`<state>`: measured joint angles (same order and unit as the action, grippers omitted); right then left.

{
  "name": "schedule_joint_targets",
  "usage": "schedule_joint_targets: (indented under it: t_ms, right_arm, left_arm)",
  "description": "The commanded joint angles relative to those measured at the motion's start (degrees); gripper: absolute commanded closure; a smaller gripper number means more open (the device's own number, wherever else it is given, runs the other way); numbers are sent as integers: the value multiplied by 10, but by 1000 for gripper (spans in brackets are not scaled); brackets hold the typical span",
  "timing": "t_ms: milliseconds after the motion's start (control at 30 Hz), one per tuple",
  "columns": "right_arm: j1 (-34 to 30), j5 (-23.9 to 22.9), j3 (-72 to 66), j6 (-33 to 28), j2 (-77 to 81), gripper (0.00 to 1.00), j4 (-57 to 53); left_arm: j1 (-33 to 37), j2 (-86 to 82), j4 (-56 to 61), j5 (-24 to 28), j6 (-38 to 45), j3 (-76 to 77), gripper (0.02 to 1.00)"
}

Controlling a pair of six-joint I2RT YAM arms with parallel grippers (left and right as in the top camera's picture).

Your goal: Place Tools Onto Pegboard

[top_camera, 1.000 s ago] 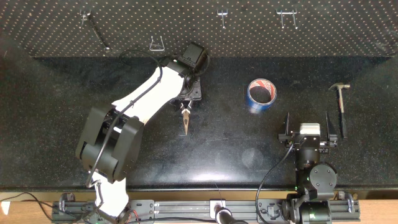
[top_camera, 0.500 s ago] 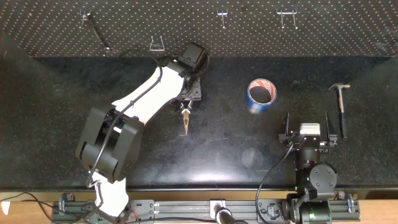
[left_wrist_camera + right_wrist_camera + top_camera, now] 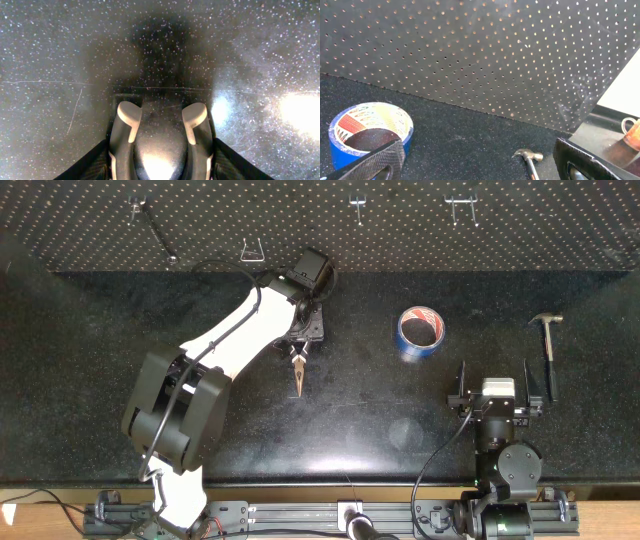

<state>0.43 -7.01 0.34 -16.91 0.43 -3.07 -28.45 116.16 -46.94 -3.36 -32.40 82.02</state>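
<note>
Pliers (image 3: 298, 380) with orange-brown handles lie pointing toward the table's front edge, left of centre. My left gripper (image 3: 299, 350) points down over their head and is shut on it. In the left wrist view the two handles of the pliers (image 3: 161, 150) reach out from between the two fingers of that gripper (image 3: 162, 112), just above the black speckled table. My right gripper (image 3: 495, 380) stands open near the front right, with nothing between its fingers (image 3: 370, 160). A blue tape roll (image 3: 420, 330) (image 3: 370, 132) and a hammer (image 3: 548, 350) (image 3: 530, 160) lie beyond it.
The pegboard (image 3: 400, 230) (image 3: 470, 60) runs along the table's far edge. A wrench (image 3: 155, 225) hangs at its left, and bare hooks (image 3: 250, 248) (image 3: 357, 205) (image 3: 460, 208) stand farther right. A mug (image 3: 632, 131) shows off to the side.
</note>
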Motion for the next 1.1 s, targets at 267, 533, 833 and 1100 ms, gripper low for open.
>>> schedule_joint_targets:
  t_ms: [267, 533, 833, 1100]
  right_arm:
    - [-2, -11, -1, -6, -2, 25, -5]
    - [-2, -11, -1, -6, -2, 25, -5]
    - [-2, -11, -1, -6, -2, 25, -5]
    - [-2, -11, -1, -5, -2, 25, -5]
  left_arm:
    - [40, -136, -21, -5, 29, 7, 989]
    - [80, -293, -21, -24, 77, -55, 989]
    - [94, -436, 367, -49, 126, -295, 989]
    - [135, -399, 600, -61, 194, -300, 989]
